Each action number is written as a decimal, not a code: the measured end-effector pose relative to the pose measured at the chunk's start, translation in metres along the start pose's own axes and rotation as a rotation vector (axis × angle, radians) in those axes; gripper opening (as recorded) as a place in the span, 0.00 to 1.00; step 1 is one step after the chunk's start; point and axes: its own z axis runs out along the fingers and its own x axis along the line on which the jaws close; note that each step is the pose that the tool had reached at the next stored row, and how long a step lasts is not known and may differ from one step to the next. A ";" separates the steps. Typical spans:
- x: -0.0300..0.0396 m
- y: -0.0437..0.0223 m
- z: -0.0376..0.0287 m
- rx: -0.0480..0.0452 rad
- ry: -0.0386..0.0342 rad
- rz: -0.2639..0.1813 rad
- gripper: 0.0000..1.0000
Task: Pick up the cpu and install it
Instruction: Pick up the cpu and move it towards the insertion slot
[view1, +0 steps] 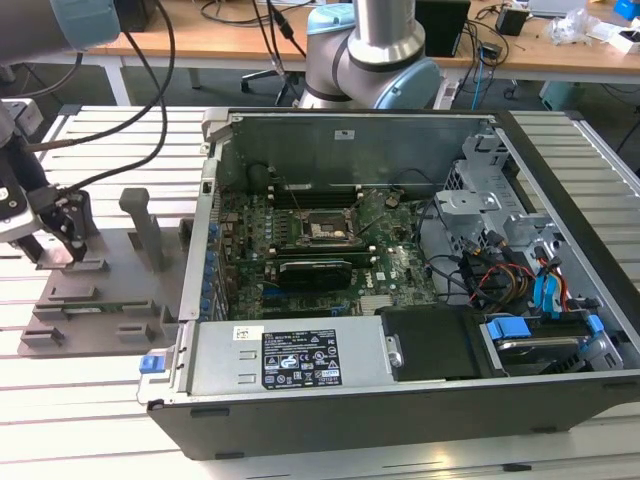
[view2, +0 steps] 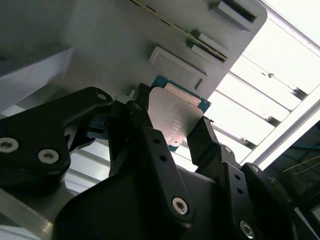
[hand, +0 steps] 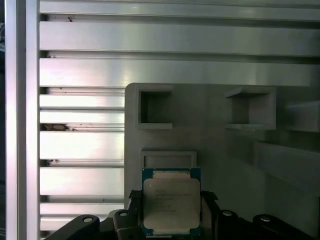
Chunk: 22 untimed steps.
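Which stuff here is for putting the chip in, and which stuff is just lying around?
For the job:
cpu, held in the gripper
grey tray under it
black socket inside the computer case

Just lying about:
coloured cables in the case
wooden desk behind

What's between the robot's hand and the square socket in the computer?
In the exterior view: the upright post on the tray, then the case's side wall. The gripper grips the cpu.
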 end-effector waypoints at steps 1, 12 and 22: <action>0.0000 0.0000 -0.0010 0.0000 0.0000 0.000 0.55; -0.0003 -0.0001 -0.0121 0.0000 0.0000 0.000 0.55; -0.0006 -0.0003 -0.0242 0.0001 0.0002 0.000 0.55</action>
